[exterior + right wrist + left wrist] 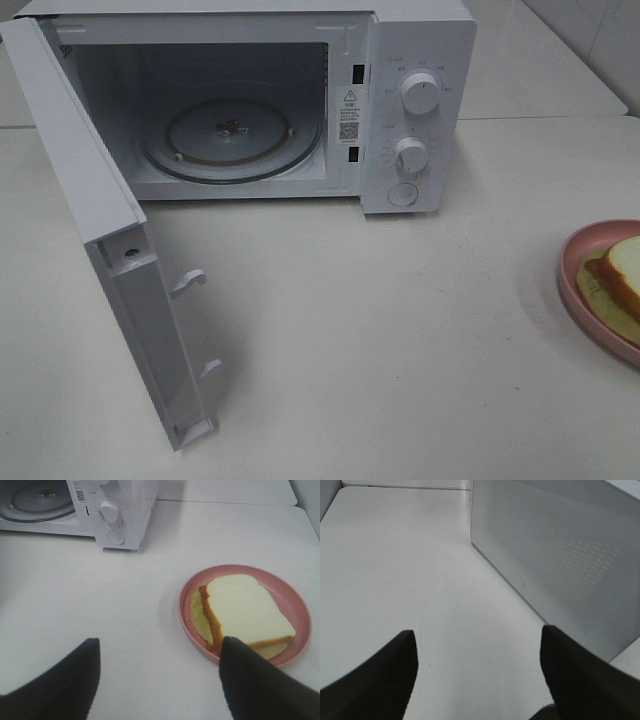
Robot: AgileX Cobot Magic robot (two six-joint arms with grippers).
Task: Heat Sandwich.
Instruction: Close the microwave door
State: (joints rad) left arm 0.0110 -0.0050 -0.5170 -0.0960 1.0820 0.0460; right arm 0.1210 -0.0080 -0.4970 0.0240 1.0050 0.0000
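Microwave (400, 100) door (90, 200) stands swung wide open; turntable (232, 138) inside is bare. Sandwich (247, 612) lies on the pink plate (295, 600), on the table (380, 330) well off to the right of the oven, at the right edge of the high view. Judgement: door step done; pick-up, loading, closing and setting the knobs (412, 155) all remain.

Right gripper (160, 680): jaws spread wide, empty, hovering near the plate on its oven side; one finger overlaps the plate rim in the wrist view, contact unclear. Left gripper (477, 675): jaws spread, empty, above bare table beside the door's perforated panel.

Room: open tabletop between plate and cavity. The door juts forward on the left; its latch hooks (188, 283) stick out. Plate sits near the table's right edge.
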